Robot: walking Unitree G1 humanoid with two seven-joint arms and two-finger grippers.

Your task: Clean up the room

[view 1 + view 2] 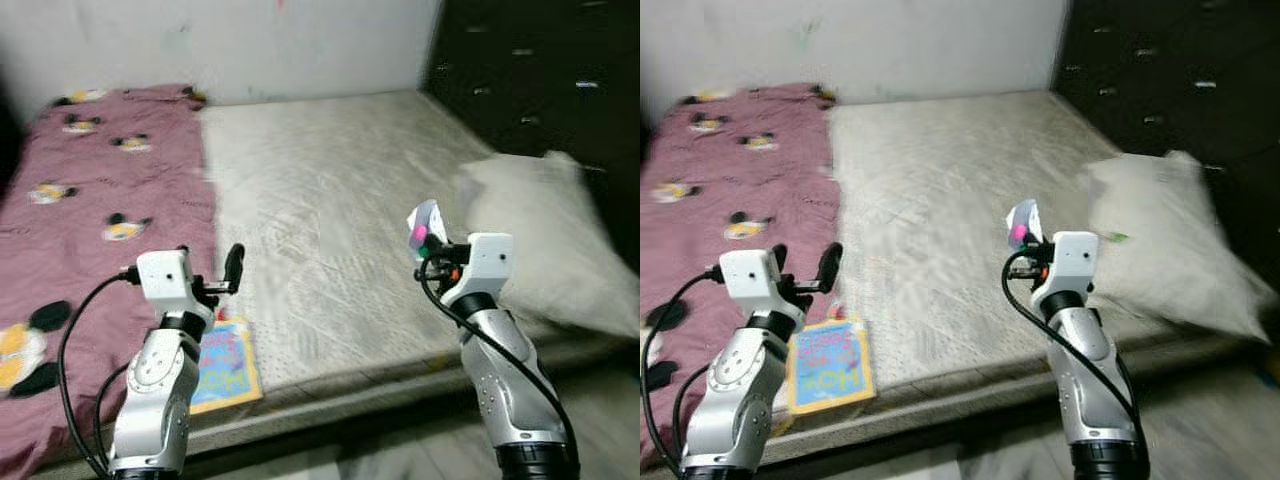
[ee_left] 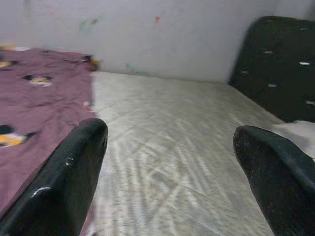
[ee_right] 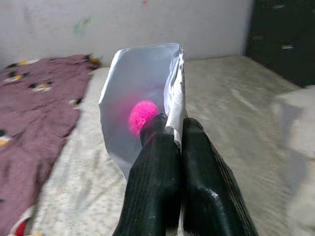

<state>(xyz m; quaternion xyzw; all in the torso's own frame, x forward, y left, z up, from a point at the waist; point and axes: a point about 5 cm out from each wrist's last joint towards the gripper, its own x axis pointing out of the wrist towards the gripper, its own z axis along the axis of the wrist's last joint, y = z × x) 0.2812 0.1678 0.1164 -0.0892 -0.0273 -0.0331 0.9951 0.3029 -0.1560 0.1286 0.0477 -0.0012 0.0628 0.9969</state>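
One item is in hand: a small clear plastic bag [image 3: 142,105] with a pink pompom [image 3: 142,115] inside is pinched between the closed fingers of the right gripper [image 1: 425,247], which is held above the near part of the bare mattress [image 1: 330,190], in front of the pillow [image 1: 545,235]. The bag is gripped at its lower edge and stands roughly upright, its long axis running up and away from the fingertips and its upper end pointing toward the far wall [image 1: 250,40]; in the right wrist view the broad face is presented to the camera and the pompom sits low in the bag, close to the grip. The left gripper [image 1: 232,268] is raised over the boundary between the maroon patterned sheet [image 1: 100,180] and the mattress, and its fingers are spread wide apart with nothing between them. Progress is judged to be partial: one loose item has been lifted off the bed but has not been put away, and no bin or container can be made out. A colourful children's book [image 1: 830,365] is lying flat at the near edge of the bed, just below the left gripper, and is judged to be left to collect. The pillow is lying askew at the right edge of the mattress against the dark headboard [image 1: 540,70] and may also need straightening. The head views are slightly blurred, so small items cannot be ruled out.
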